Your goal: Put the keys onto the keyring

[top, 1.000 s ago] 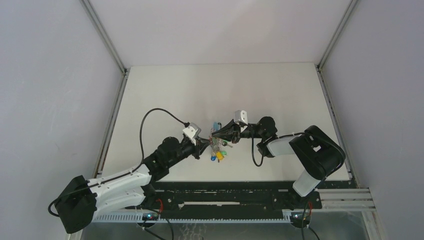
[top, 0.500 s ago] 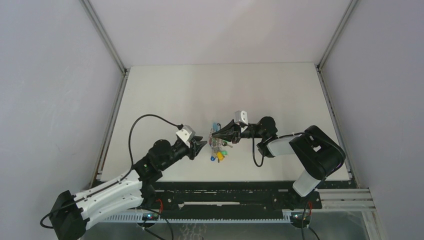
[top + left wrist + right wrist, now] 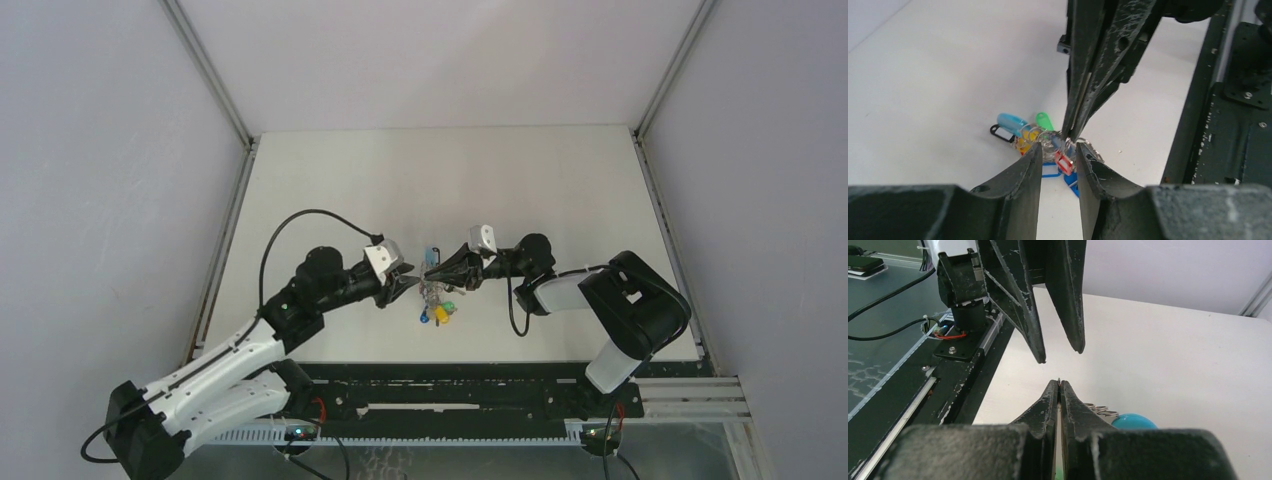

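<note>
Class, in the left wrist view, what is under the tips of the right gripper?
A bunch of keys hanging in the air: light-blue, green and yellow tags, a red tag, wire rings. The left gripper hides its near part.

The right end effector is pointing leftward with its fingers pressed together, and it seems to be pinching the top of the keyring, though the bunch is too small to be sure. The left end effector is facing it, tip just beside tip. Blue, yellow and green tags are hanging in the air, just nearside of both tips.
</note>
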